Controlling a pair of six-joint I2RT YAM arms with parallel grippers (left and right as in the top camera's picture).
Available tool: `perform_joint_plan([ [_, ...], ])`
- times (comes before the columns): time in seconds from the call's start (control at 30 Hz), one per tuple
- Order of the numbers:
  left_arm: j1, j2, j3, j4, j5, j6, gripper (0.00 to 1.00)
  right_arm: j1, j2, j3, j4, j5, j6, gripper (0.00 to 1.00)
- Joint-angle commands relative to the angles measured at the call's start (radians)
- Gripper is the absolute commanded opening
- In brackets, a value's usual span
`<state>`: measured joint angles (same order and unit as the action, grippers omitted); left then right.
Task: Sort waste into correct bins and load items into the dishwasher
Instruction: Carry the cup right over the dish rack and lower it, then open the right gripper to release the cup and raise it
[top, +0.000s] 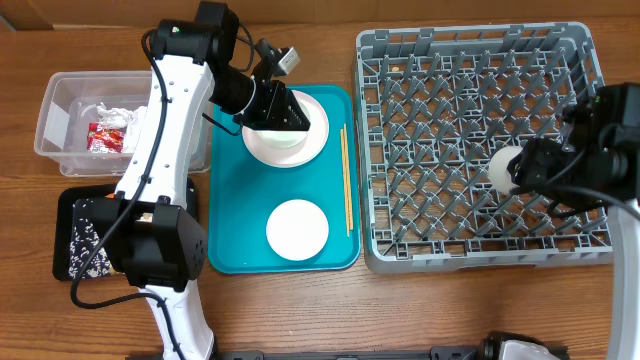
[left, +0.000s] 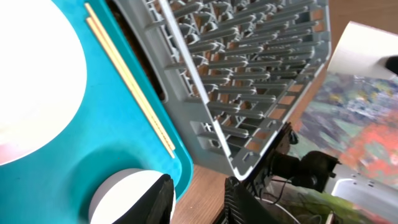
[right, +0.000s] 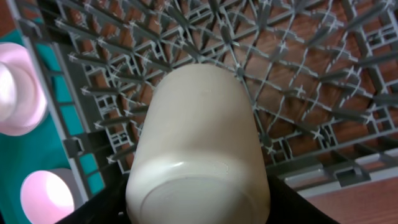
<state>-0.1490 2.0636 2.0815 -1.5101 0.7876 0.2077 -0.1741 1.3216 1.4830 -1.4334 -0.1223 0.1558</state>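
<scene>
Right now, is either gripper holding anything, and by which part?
Right gripper clamps the white cup by its sides near the base. Left gripper: open, holding nothing.

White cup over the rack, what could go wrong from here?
The cup, held in the right gripper, is over the upright pegs of the rack; released off-centre, it may tip or roll. The left gripper hovers above the plate, too high up to knock the chopsticks off the teal tray.
</scene>
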Motion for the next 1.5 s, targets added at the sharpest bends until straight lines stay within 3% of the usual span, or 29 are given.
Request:
perform_joint_plan([
  [0.0, -0.003, 0.003, 0.013, 0.0, -0.039, -0.033, 0.3, 0.005, 0.058, 0.009, -0.037, 0.02, -0.008, 0.27],
  [0.33, -0.003, 0.003, 0.013, 0.0, -0.04, -0.033, 0.31, 0.01, 0.201, -0.043, -0.034, 0.021, -0.008, 0.24],
  [0.8, -0.003, 0.003, 0.013, 0.0, -0.056, -0.034, 0.36, 0.037, 0.202, -0.208, 0.125, 0.021, -0.008, 0.26],
  [0.93, -0.003, 0.003, 0.013, 0.001, -0.097, -0.06, 0.39, 0.037, 0.205, -0.22, 0.132, 0.021, -0.008, 0.43],
  [1.0, -0.003, 0.003, 0.013, 0.001, -0.097, -0.06, 0.4, 0.037, 0.205, -0.22, 0.136, 0.019, -0.007, 0.58],
  [1.07, -0.003, 0.003, 0.013, 0.004, -0.097, -0.059, 0.42, 0.037, 0.205, -0.22, 0.143, 0.013, -0.007, 0.66],
  [1.3, 0.007, 0.003, 0.014, 0.008, -0.1, -0.059, 0.42, 0.037, 0.205, -0.193, 0.123, 0.013, -0.008, 0.87],
  [1.47, 0.022, -0.007, 0.014, 0.004, -0.102, -0.059, 0.36, 0.037, 0.205, -0.163, 0.098, 0.008, -0.009, 0.9],
])
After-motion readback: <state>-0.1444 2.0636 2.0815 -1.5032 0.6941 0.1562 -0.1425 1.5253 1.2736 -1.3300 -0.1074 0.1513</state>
